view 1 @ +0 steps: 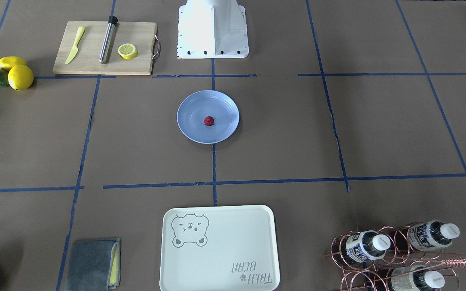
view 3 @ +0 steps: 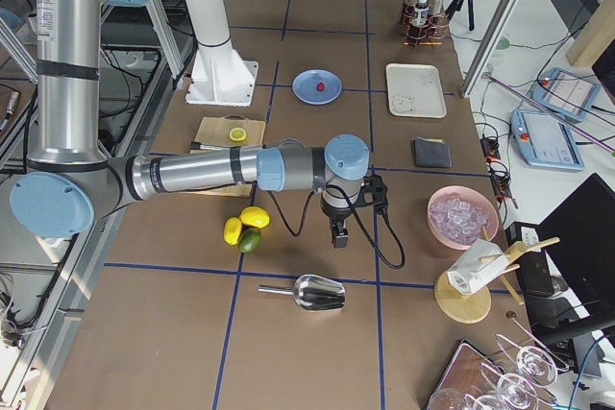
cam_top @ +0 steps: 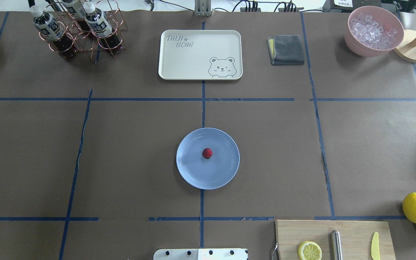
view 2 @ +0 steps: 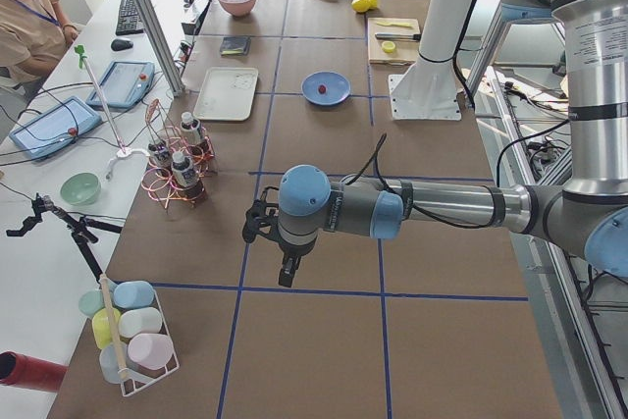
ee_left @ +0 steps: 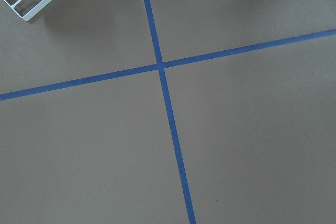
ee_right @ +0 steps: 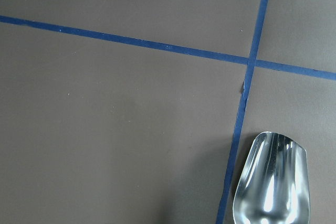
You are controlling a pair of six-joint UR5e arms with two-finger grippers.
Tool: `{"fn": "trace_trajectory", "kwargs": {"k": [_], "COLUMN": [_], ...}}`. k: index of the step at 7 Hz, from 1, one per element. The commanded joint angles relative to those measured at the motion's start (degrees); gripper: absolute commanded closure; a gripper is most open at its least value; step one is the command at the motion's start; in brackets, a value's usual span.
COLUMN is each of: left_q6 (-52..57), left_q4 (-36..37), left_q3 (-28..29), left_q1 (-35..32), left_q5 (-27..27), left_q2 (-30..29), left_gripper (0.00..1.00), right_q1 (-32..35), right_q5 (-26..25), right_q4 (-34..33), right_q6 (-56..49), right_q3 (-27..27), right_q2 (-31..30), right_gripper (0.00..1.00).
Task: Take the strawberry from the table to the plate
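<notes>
OK, strawberry sits near the middle of the blue plate, which lies on the centre tape line of the table. Left gripper and right gripper point down over brown paper, both well apart from the plate. They show only in the side views, and both are open.
</notes>
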Motion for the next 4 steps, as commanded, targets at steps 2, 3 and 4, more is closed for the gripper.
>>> {"fn": "trace_trajectory", "kwargs": {"k": [2,3,4], "left_q6": [0.0,0.0,0.0], "left_q4": [4.96,5.09,5.0], "left_q3": [-0.15,-0.41,-0.59], "left_q1": [0.18,0.18,0.09], "left_q5": [-0.01,0.08,-0.09], "left_q2": [0.5,-0.02,-0.73], "left_gripper": [0.0,0.0,0.0], "right_q1": [0.04,0.04,0.04], "right_q5": [0.14,0.14,0.05], "right_q4": [-0.25,-0.25,-0.07], "right_q6": [0.0,0.0,0.0], "right_q3": [0.27,0.36,0.27], "right_q2": [-0.31,-0.4,-0.4], "right_gripper": [0.0,0.0,0.0]}}
